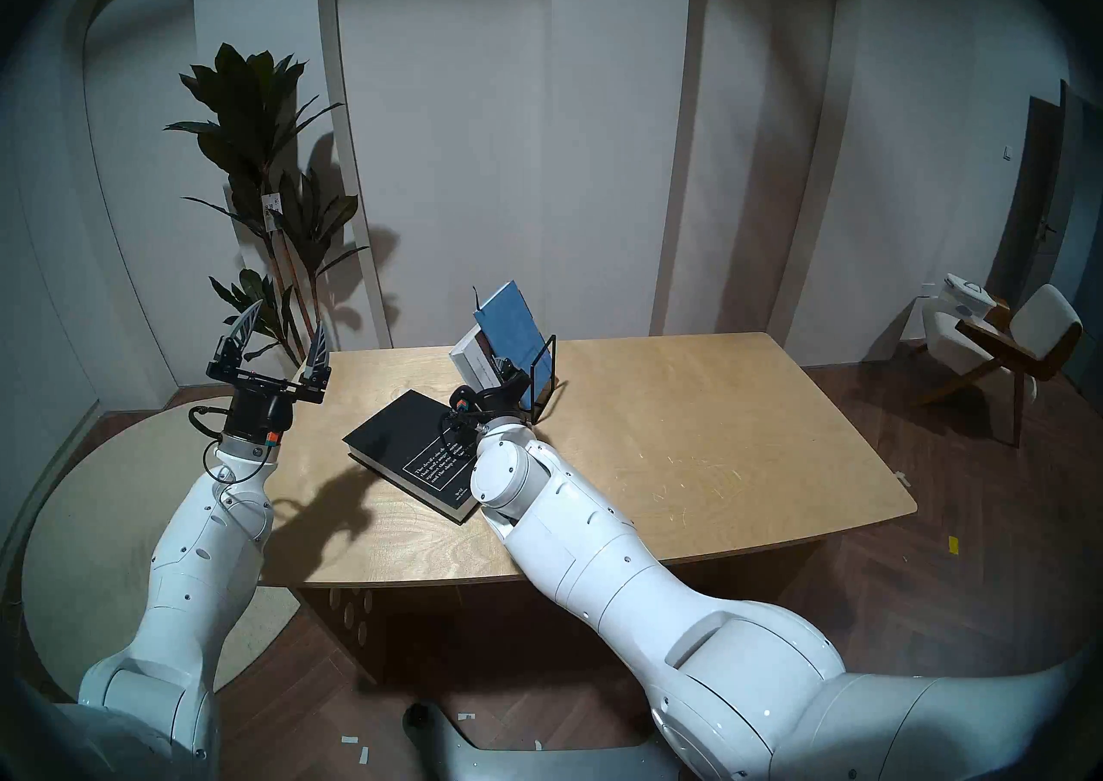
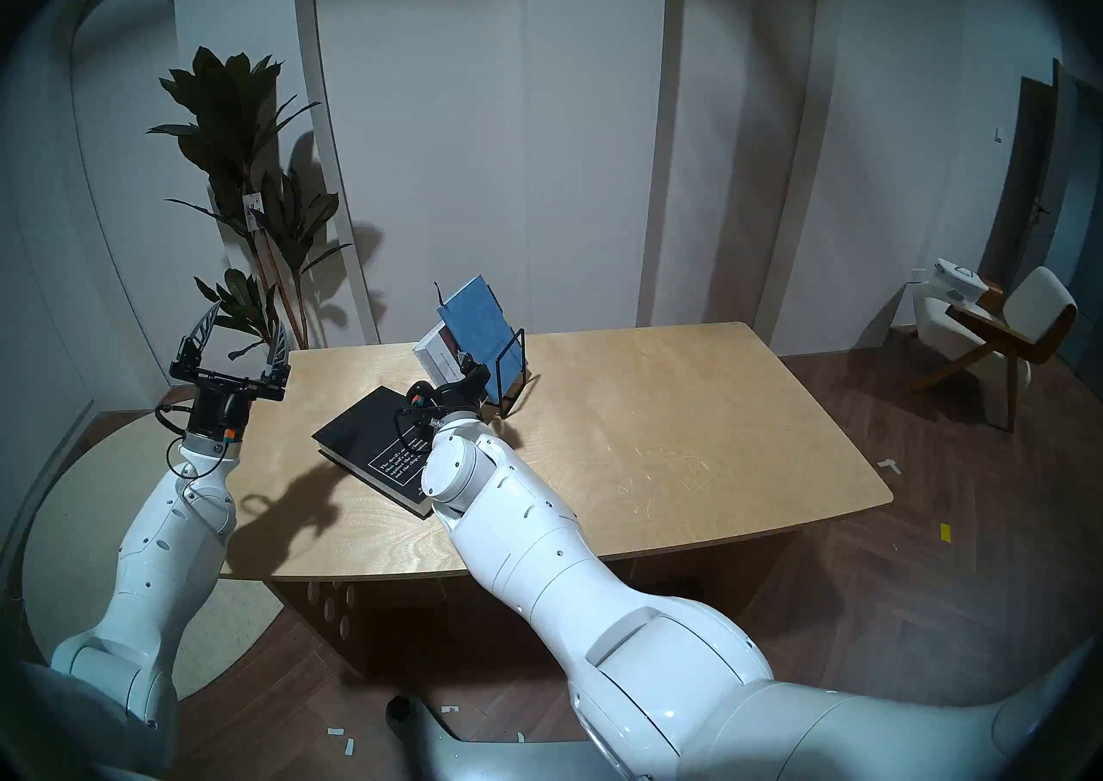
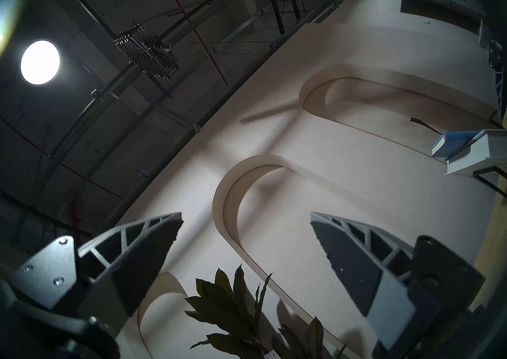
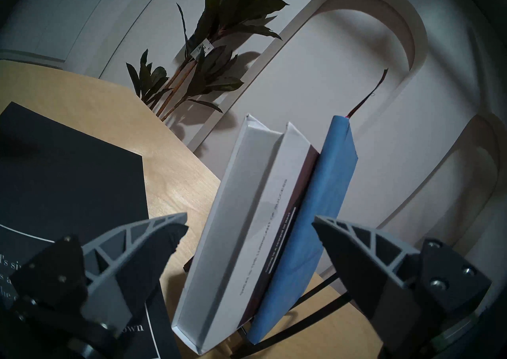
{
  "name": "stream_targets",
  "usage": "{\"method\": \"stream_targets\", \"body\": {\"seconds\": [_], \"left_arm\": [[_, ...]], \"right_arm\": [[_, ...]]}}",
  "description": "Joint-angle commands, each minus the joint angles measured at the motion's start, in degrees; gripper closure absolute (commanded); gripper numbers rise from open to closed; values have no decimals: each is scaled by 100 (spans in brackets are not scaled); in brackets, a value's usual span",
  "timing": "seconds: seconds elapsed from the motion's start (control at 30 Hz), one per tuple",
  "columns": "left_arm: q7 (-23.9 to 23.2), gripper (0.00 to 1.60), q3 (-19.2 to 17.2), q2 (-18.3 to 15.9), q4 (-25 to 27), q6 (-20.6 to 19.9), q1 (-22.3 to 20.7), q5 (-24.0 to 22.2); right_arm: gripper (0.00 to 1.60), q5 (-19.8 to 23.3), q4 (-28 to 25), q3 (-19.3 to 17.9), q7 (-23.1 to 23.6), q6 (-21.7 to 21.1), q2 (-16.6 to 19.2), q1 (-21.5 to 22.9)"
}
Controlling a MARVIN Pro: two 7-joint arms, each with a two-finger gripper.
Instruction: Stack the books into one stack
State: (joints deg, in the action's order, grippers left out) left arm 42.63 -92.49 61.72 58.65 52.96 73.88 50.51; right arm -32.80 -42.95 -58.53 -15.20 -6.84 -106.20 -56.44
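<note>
A large black book with white text lies flat on the wooden table. Behind it, a white-spined, brown-covered book and a thin blue book lean upright in a black wire rack. My right gripper is open just in front of these two, one finger on each side of their near edges. The wrist hides it in the head views. My left gripper is open and empty, raised at the table's far-left corner and pointing up.
A tall potted plant stands behind the table's left corner, close to my left gripper. A chair sits off to the right on the wood floor. A round pale rug lies left of the table.
</note>
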Motion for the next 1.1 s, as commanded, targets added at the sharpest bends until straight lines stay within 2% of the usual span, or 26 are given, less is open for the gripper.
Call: {"method": "stream_targets", "body": {"seconds": [0.0, 0.03, 0.07, 0.13, 0.17, 0.63, 1.07], "left_arm": [[-35, 0, -47, -9, 145, -23, -65, -91], [-50, 0, -51, -8, 151, -24, -64, -103], [-67, 0, -54, -8, 158, -25, -62, -116], [-101, 0, -60, -7, 174, -28, -56, -147], [-116, 0, -64, -7, 180, -29, -54, -159], [-400, 0, -121, 6, 341, -117, 12, -417], [-743, 0, -180, 24, 596, -362, 136, -745]], "right_arm": [[8, 43, 272, -110, -122, -98, -307, 472], [86, 50, 321, -138, -138, -111, -308, 501], [122, 53, 387, -164, -152, -129, -319, 539], [153, 62, 512, -211, -180, -161, -345, 605], [158, 71, 568, -236, -200, -177, -364, 634], [160, 254, 1198, -536, -681, -196, -546, 1038], [160, 303, 1440, -588, -1342, 161, -700, 1251]]}}
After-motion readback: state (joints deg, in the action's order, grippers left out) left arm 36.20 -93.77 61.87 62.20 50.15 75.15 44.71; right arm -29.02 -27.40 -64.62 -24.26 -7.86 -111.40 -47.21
